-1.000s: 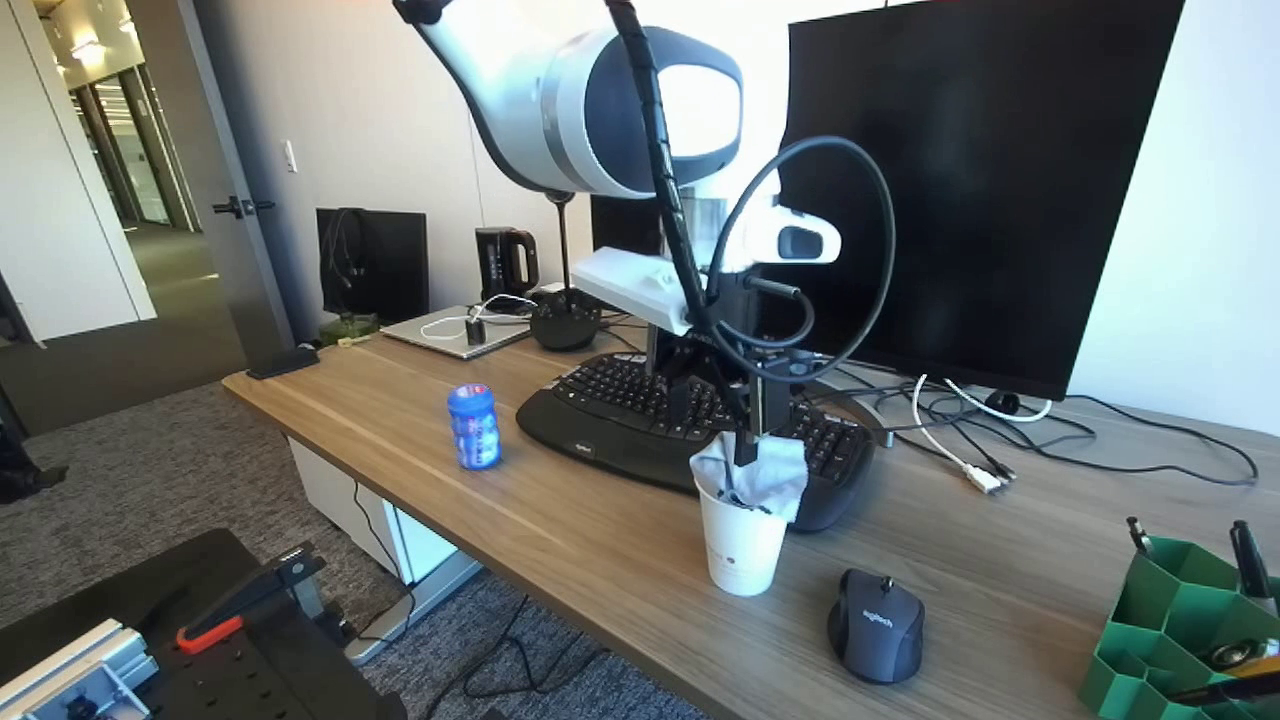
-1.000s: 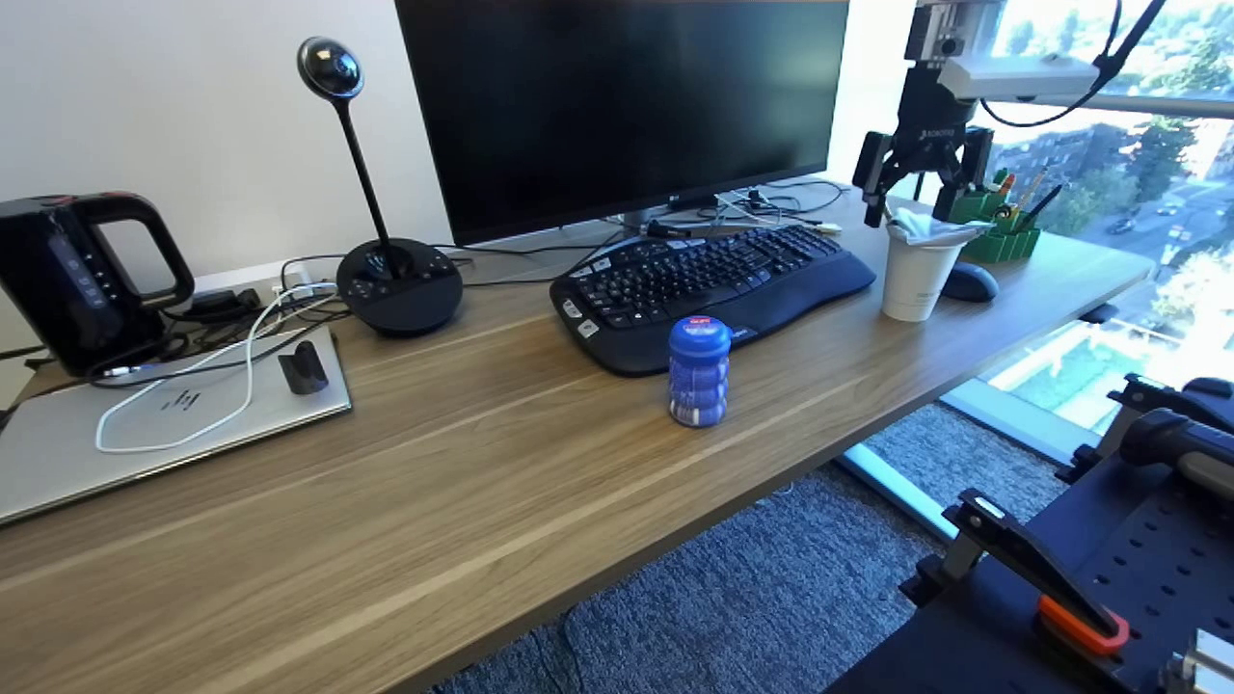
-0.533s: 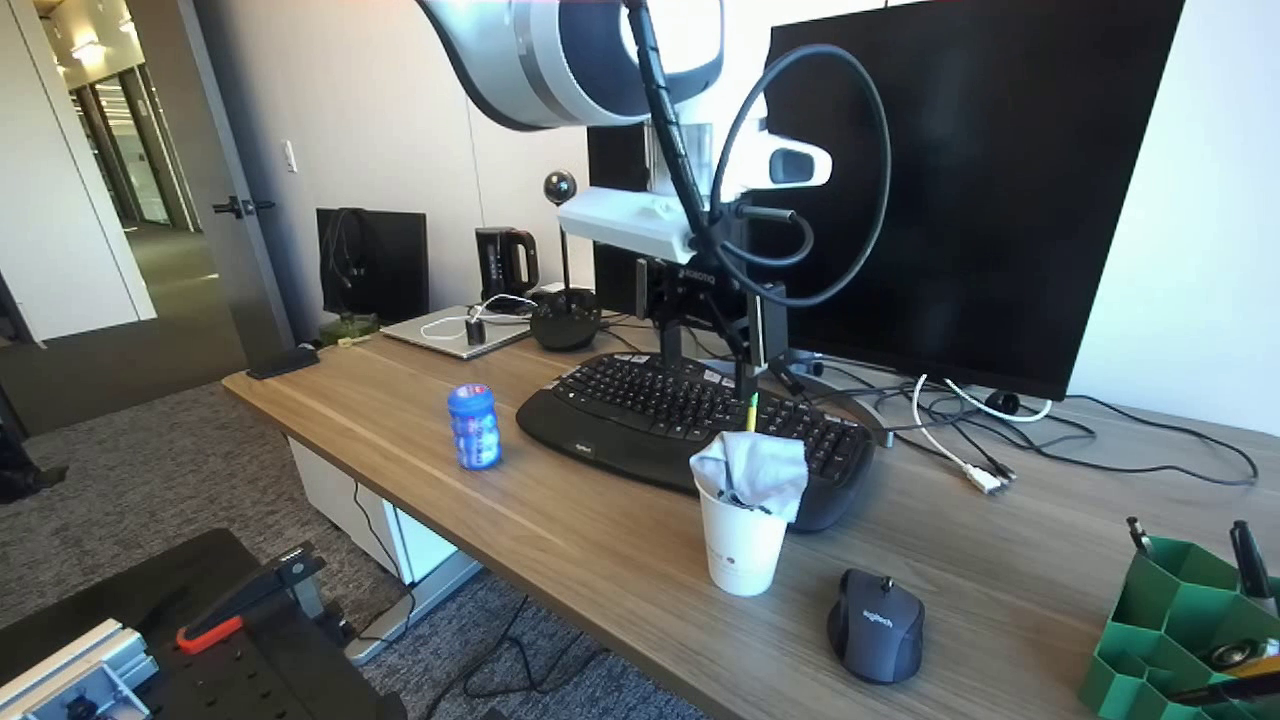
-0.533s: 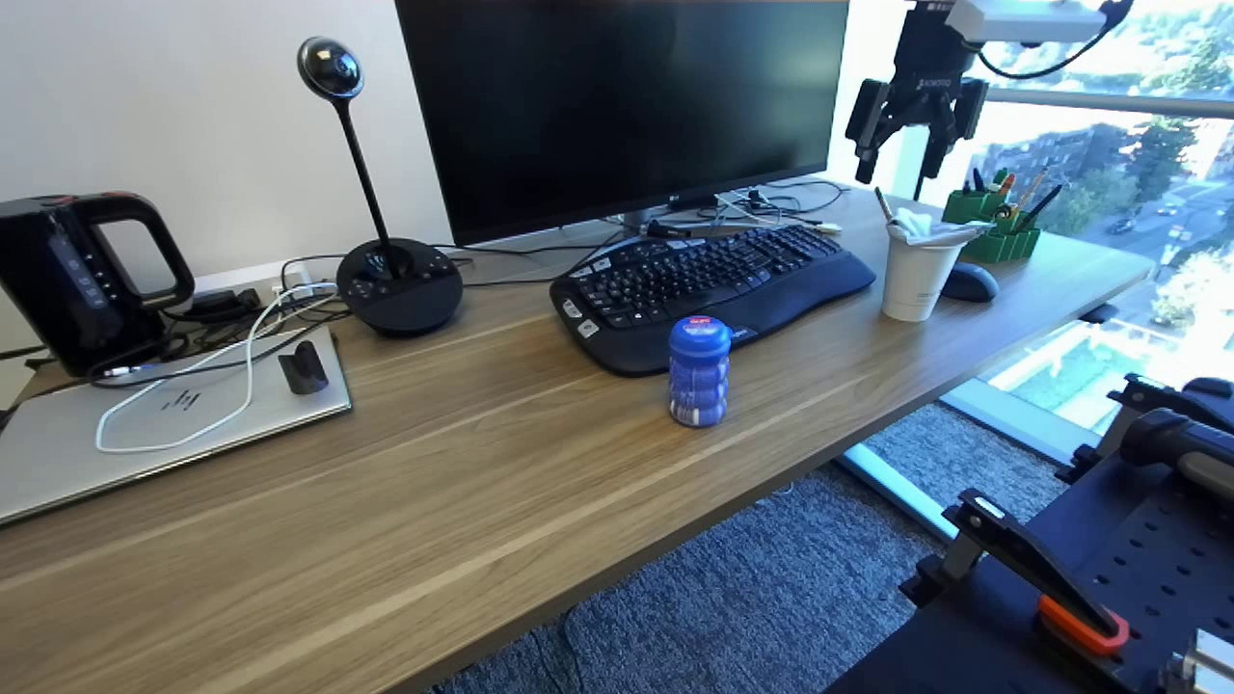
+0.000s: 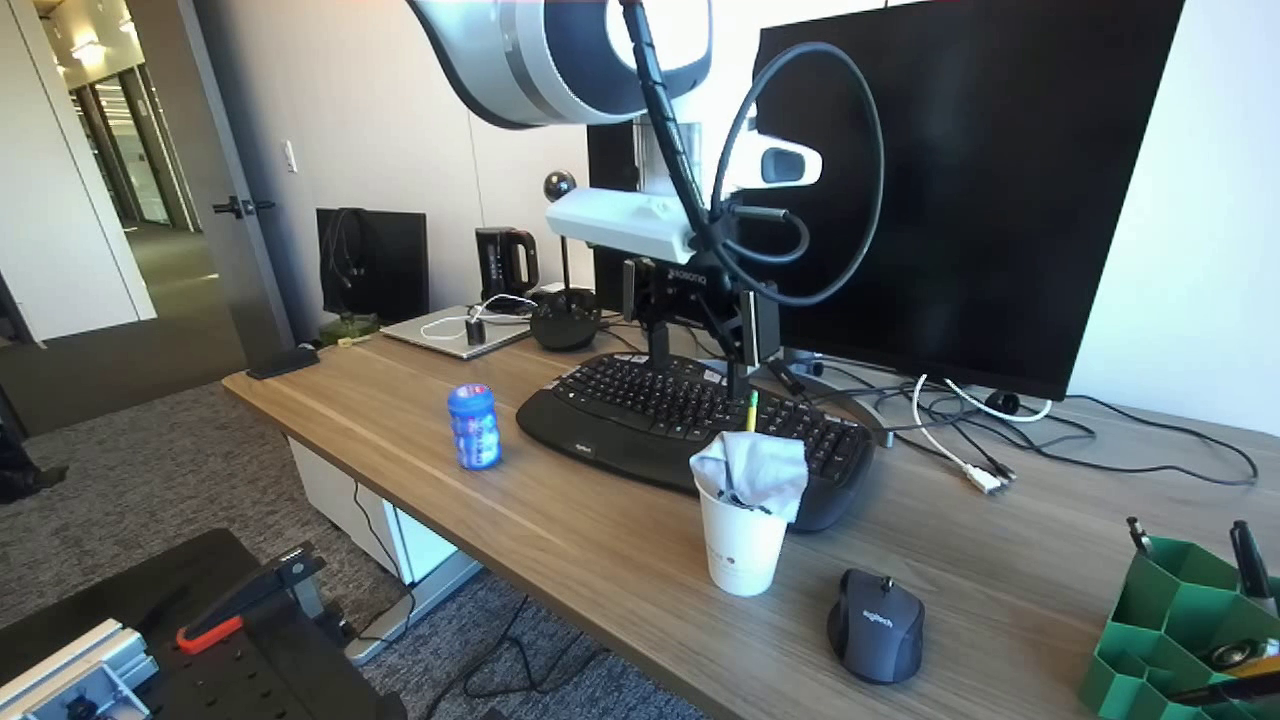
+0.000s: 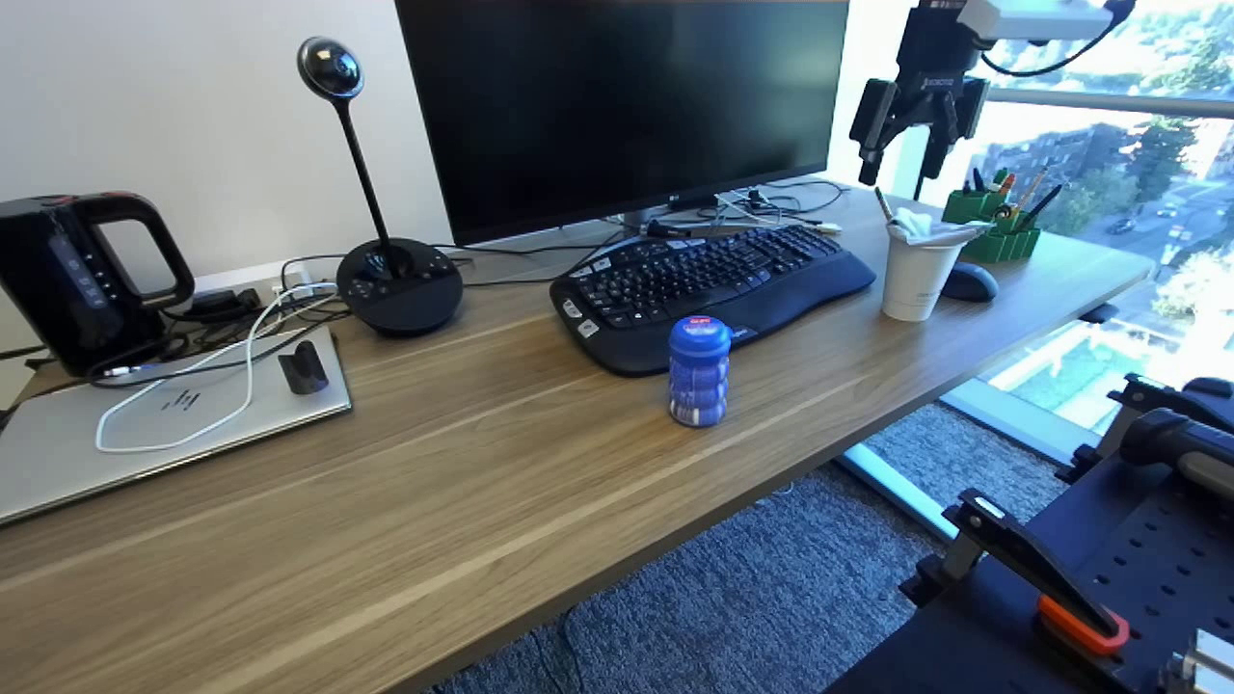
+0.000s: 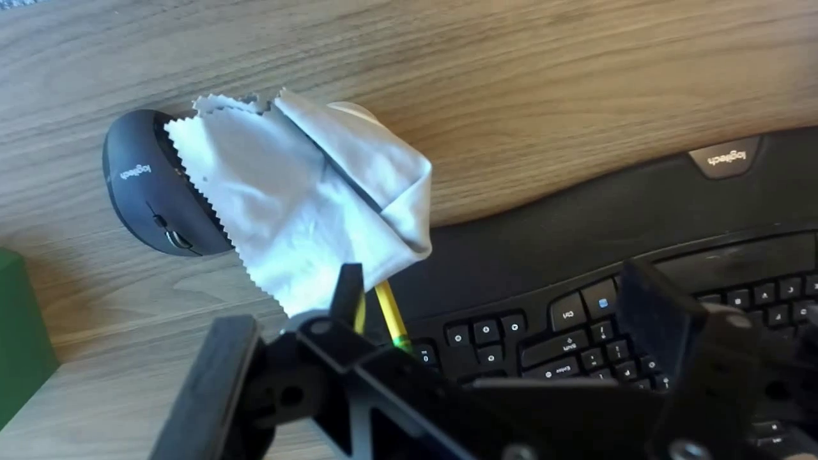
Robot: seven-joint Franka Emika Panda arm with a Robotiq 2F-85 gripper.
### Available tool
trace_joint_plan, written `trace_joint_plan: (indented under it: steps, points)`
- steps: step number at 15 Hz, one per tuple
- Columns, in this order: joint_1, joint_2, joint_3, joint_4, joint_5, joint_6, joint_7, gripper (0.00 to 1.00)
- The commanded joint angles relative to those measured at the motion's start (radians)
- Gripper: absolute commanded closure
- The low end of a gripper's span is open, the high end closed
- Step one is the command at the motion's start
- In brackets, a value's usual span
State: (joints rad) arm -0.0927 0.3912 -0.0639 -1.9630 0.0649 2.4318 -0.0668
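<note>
Below the widely spread gripper (image 5: 697, 362), in an exterior view, a white cup (image 5: 742, 552) stands upright, near but apart from it, with a gray cloth (image 5: 765, 470) and a yellow pencil (image 5: 752, 412) inside. In an exterior view, a blue bottle (image 6: 699, 373) stands lower than the gripper and well apart from it. In the wrist view, a keyboard (image 7: 562, 236) lies under the gripper, a mouse (image 7: 150, 185) beyond the cloth.

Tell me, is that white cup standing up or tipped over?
Upright: in both exterior views the white cup rests on its base on the desk, pale cloth spilling over its rim.
</note>
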Motion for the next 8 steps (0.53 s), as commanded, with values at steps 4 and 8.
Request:
trace_joint_plan:
  steps: [4, 8]
  points:
    - [-0.02, -0.008, 0.029, -0.035, 0.002, 0.031, -0.112, 0.0]
    - [-0.017, -0.001, 0.025, -0.047, -0.017, 0.033, -0.146, 0.0]
